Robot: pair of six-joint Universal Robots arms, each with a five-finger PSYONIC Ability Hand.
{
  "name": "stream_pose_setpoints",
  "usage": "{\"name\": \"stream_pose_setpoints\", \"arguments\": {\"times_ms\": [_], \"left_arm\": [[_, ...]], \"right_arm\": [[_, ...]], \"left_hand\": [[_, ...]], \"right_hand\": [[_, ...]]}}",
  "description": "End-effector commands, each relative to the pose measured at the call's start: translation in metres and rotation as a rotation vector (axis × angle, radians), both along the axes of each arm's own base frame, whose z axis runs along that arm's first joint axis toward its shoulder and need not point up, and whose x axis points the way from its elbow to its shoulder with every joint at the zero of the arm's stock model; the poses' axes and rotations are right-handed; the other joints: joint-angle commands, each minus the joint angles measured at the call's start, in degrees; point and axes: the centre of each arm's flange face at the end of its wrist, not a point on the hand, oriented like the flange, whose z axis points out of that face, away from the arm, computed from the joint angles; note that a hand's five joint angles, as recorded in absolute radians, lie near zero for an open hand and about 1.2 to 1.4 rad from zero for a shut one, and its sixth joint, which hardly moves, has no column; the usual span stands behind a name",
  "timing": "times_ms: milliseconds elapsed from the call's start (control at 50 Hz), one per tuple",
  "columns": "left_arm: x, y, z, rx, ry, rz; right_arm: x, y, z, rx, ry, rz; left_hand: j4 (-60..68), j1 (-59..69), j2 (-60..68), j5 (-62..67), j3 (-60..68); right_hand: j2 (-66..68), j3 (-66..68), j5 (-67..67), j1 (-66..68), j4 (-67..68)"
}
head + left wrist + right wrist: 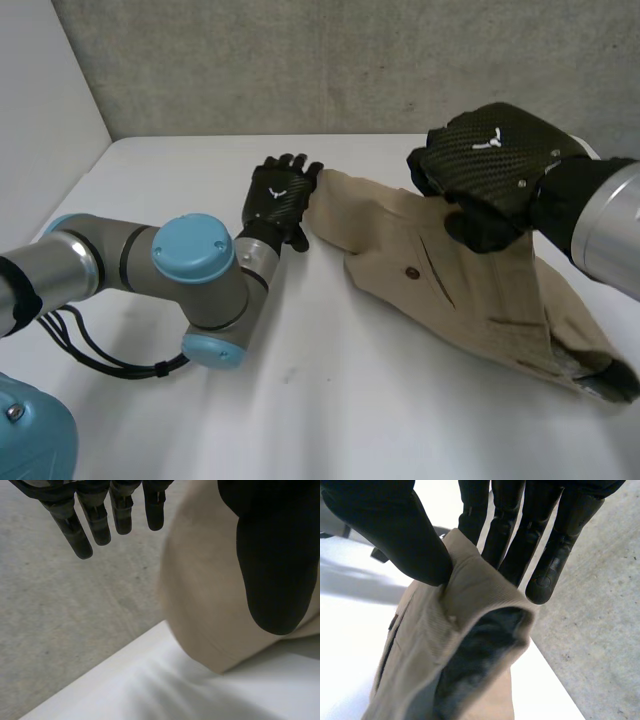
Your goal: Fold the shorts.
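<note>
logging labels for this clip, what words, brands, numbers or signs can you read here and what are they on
Words, brand names, numbers: none can be read anywhere.
Sign: a small white Y-like mark on the back of the left robot hand.
Sign: a similar white mark on the back of the right robot hand.
The shorts show no label or print, only a dark button.

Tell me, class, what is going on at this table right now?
A two-armed robot is handling beige shorts on the white table. Its right hand pinches a raised edge of the shorts between thumb and fingers. Its left hand rests open at the opposite end, fingers straight.
</note>
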Motion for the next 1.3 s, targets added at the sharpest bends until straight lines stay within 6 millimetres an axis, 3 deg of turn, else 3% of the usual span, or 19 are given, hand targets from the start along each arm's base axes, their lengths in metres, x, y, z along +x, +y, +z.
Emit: {"name": "stream_pose_setpoints", "arguments": {"times_ms": [20,180,260,320,360,380,400,500,560,580,600,660,680,760,860,1020,1200,1260,1300], "left_arm": [[0.002,-0.003,0.005,-0.014,0.016,0.038],[-0.004,0.002,0.002,-0.014,0.014,0.008],[-0.007,0.001,0.001,-0.020,0.016,-0.014],[-0.011,0.002,-0.003,-0.016,0.008,-0.052],[-0.012,0.001,-0.009,-0.011,-0.001,-0.078],[-0.013,-0.001,-0.012,-0.009,-0.003,-0.083],[-0.013,-0.002,-0.012,-0.010,-0.002,-0.081],[-0.012,-0.009,0.000,-0.064,-0.028,-0.046],[0.004,-0.020,0.024,-0.131,-0.077,0.035],[0.010,-0.022,0.038,-0.158,-0.080,0.060],[0.023,-0.023,0.069,-0.212,-0.075,0.096],[0.038,-0.014,0.106,-0.271,-0.062,0.127],[0.046,-0.005,0.127,-0.299,-0.044,0.135],[0.064,0.029,0.169,-0.353,-0.018,0.136],[0.087,0.070,0.189,-0.342,-0.028,0.135],[0.109,0.109,0.163,-0.205,-0.133,0.116],[0.114,0.117,0.136,-0.131,-0.252,0.118],[0.114,0.115,0.126,-0.108,-0.282,0.116],[0.115,0.112,0.118,-0.085,-0.298,0.118]], "right_arm": [[-0.003,0.007,-0.013,0.030,0.034,0.006],[-0.003,0.009,-0.014,0.034,0.035,0.009],[-0.004,0.009,-0.014,0.031,0.034,0.008],[-0.005,0.010,-0.014,0.030,0.035,0.008],[-0.005,0.011,-0.012,0.022,0.033,0.005],[-0.007,0.010,-0.009,0.014,0.029,-0.002],[-0.007,0.009,-0.008,0.011,0.028,-0.004],[-0.010,0.009,0.000,-0.023,0.021,-0.016],[-0.011,0.008,0.005,-0.054,0.020,-0.025],[-0.011,0.007,0.010,-0.078,0.017,-0.028],[-0.012,0.006,0.013,-0.089,0.018,-0.033],[-0.015,0.001,0.019,-0.118,0.014,-0.056],[-0.016,-0.001,0.021,-0.123,0.012,-0.065],[-0.020,-0.011,0.022,-0.123,0.015,-0.100],[-0.022,-0.018,0.012,-0.085,0.026,-0.119],[-0.020,-0.034,-0.018,0.016,0.051,-0.128],[-0.004,-0.070,-0.079,0.326,-0.033,-0.161],[-0.001,-0.072,-0.091,0.416,-0.063,-0.153],[-0.004,-0.075,-0.098,0.493,-0.090,-0.160]], "left_hand": [[0.8,0.5,0.8,0.2,0.7],[2.5,2.2,2.4,1.9,2.3],[9.9,9.5,9.8,9.3,9.7],[20.0,19.6,19.9,19.4,19.8],[38.3,37.9,38.2,37.6,38.1],[60.7,60.3,60.6,60.0,60.5],[68.0,67.7,68.0,67.4,67.8],[68.1,67.7,68.0,67.5,67.9],[68.1,67.7,68.0,67.5,67.9],[68.1,67.7,68.0,67.5,67.9],[68.1,67.7,68.0,67.5,67.9],[68.1,67.7,68.0,67.5,67.9],[68.1,67.7,68.0,67.5,67.9],[68.1,67.7,68.0,67.5,67.9],[68.1,67.7,68.0,67.5,67.9],[68.1,67.7,68.0,67.5,67.9],[68.1,67.7,68.0,67.5,67.9],[68.1,67.7,68.0,67.5,67.9],[68.1,67.7,68.0,67.5,67.9]], "right_hand": [[12.7,12.4,13.5,24.1,11.9],[12.7,12.4,13.5,24.1,11.9],[12.7,12.4,13.5,24.1,11.9],[12.7,12.4,13.5,24.1,11.9],[12.7,12.4,13.5,24.1,11.9],[12.7,12.4,13.5,24.1,11.9],[12.7,12.4,13.5,24.1,11.9],[12.7,12.4,13.5,24.1,11.9],[12.7,12.4,13.5,24.1,11.9],[12.7,12.4,13.5,24.1,11.9],[12.7,12.4,13.5,24.1,11.9],[12.7,12.4,13.5,24.1,11.9],[12.7,12.4,13.5,24.1,11.9],[12.7,12.4,13.5,24.1,11.9],[12.7,12.4,13.5,24.1,11.9],[12.7,12.4,13.5,24.1,11.9],[12.7,12.4,13.5,24.1,11.9],[12.7,12.4,13.5,24.1,11.9],[2.3,2.0,3.0,13.6,1.5]]}}
